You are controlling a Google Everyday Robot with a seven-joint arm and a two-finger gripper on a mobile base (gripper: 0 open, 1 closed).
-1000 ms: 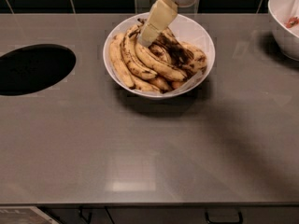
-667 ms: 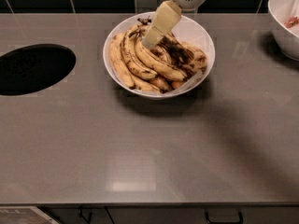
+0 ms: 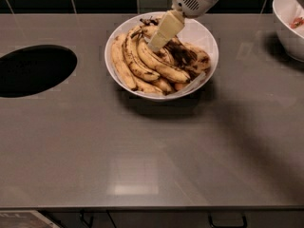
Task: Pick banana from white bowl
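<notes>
The white bowl [image 3: 207,39] stands at the back middle of the grey counter and holds several spotted yellow bananas. The banana [image 3: 187,57] with the largest black-brown patch lies on the right side of the pile. My gripper [image 3: 158,42] reaches down from the top, its cream-coloured fingers [image 3: 165,30] over the middle of the pile, just left of the dark banana. The fingertips are at the bananas' surface. I cannot tell whether they touch.
A round dark hole [image 3: 33,70] is cut in the counter at the left. A second white bowl [image 3: 285,27] with reddish bits stands at the right edge. Dark tiles run along the back. A drawer handle [image 3: 227,219] shows below the front edge.
The gripper has shifted slightly to the right and down over the bowl. The bananas have not moved.
</notes>
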